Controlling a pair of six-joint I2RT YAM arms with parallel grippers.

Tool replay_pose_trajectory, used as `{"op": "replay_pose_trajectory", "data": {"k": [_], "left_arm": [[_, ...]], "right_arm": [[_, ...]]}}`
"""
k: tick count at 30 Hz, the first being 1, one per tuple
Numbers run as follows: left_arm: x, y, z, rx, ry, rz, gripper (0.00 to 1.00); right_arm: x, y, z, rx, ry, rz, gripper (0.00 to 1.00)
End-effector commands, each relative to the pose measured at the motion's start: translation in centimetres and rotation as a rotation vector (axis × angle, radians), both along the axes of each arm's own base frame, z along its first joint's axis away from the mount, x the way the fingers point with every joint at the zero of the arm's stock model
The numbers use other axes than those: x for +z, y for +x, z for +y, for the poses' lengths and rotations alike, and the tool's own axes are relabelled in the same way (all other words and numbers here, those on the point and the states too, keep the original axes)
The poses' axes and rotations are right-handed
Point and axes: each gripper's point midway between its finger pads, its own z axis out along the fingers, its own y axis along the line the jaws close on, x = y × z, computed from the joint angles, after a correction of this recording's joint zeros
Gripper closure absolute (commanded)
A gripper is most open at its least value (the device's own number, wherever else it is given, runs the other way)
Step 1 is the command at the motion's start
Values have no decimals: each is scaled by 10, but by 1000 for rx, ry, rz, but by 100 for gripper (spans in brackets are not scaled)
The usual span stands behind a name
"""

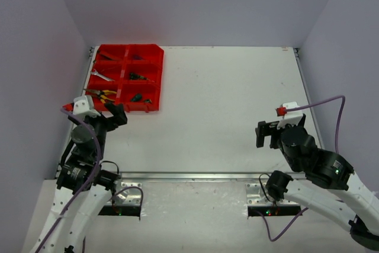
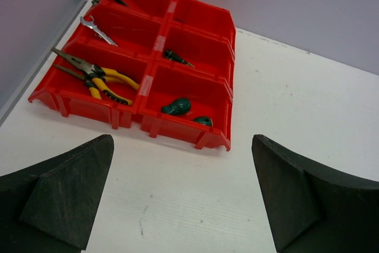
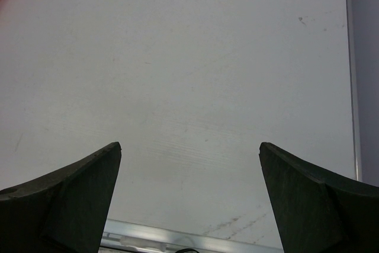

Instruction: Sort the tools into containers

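Top external view: small metal hand tools (image 1: 102, 93) lie sorted in the bright red plastic tray (image 1: 142, 108), hence left gripper (image 1: 109, 112) and right gripper (image 1: 267, 135) idle, jaws wide, empty.

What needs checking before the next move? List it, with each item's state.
1. Left gripper open, empty: ok.
2. Right gripper open, empty: ok.
3. Pliers inside a tray compartment: ok.
4. Wrench inside its own compartment: ok.
5. No loose tool in sight on the table: ok.
6. Far compartments sorted by kind: cannot tell.
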Motion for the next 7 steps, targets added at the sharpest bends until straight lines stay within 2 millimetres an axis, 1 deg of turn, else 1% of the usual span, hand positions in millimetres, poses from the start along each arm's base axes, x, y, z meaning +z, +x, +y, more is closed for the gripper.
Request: {"op": "replay_pose_trajectory", "data": {"k": [1,7], "left_arm": [[15,2,-6,-33,3,-64,0],[15,1,-8,-45,4,-66,0]], "right_arm": [[12,2,1,-18,55,-31,1],[12,2,1,-19,59,-31,1]]}}
